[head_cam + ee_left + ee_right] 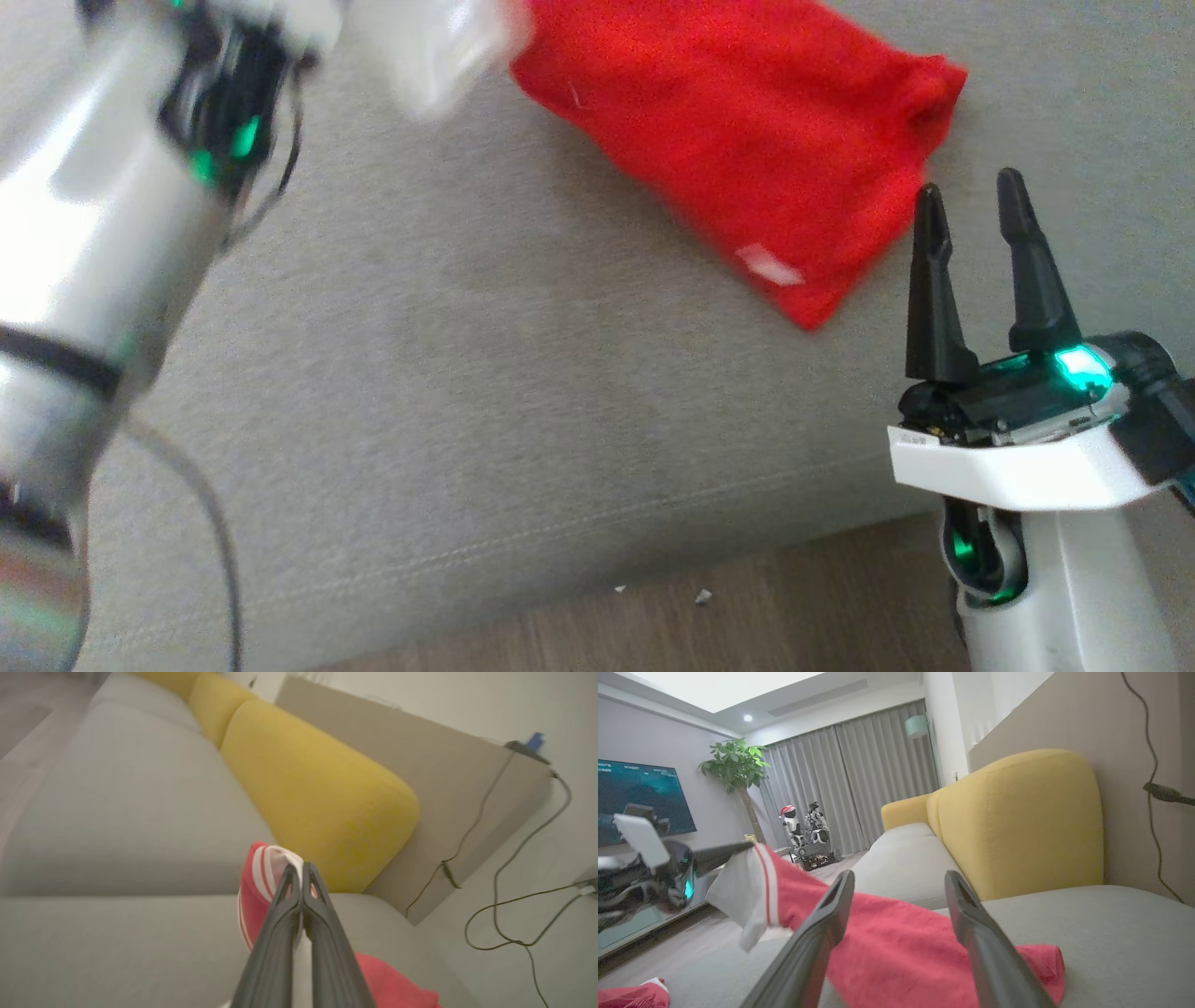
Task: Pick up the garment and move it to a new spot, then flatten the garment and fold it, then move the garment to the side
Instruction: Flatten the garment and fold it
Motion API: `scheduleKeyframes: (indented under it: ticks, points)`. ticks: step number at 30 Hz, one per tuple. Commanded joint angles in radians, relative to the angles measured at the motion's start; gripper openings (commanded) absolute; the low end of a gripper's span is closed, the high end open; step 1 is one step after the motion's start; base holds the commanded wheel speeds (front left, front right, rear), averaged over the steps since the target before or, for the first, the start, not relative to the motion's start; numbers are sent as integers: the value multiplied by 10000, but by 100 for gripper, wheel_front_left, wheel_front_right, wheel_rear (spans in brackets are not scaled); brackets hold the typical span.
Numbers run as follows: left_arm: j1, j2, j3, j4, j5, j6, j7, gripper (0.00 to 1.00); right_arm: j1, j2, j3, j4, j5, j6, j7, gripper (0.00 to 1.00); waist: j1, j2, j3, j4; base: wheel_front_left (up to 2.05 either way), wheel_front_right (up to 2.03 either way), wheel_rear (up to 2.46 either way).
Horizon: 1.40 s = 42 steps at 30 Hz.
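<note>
Red fleece garment (747, 140) lay on grey sofa seat (467, 392), long axis 10-to-4 o'clock in head view. Left claw (300, 867) pressed together, pinching its white-striped 10 o'clock end. Right claw (968, 187) stood spread, empty; free end at its 11 o'clock, nearer.

Yellow back cushions (317, 793) are leaning along the grey sofa seat (467, 373). Black cables (449, 871) are trailing over the beige panel (397, 742) behind. A potted plant (735, 763) is standing between the television (640, 798) and the grey curtains (859, 784).
</note>
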Motion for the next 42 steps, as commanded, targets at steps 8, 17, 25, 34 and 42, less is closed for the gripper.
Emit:
scheduleKeyframes:
  ticks: [8,17,25,34,42]
  points:
    - [1871,1285,2312,-1242,1217,146,-166,0,53,9,170,3,-508,73,-69,100,1,-1,582,954,0,0,0]
    - [3072,938,4700,-2115,4234,-143,-168,100,-286,9,443,527,-482,73,-69,100,1,-1,1114,965,0,0,0]
    - [4869,1097,6958,-3637,7657,668,-169,100,-371,9,498,543,-204,73,-69,100,1,-1,1258,810,0,0,0]
    - [7138,1279,6694,-3695,11092,1488,-169,100,-354,9,514,596,-117,73,-69,100,1,-1,1312,631,0,0,0]
    - [6238,1508,6163,-2337,12703,1838,-170,100,-537,9,479,532,-228,73,-69,100,1,-1,1784,504,0,0,0]
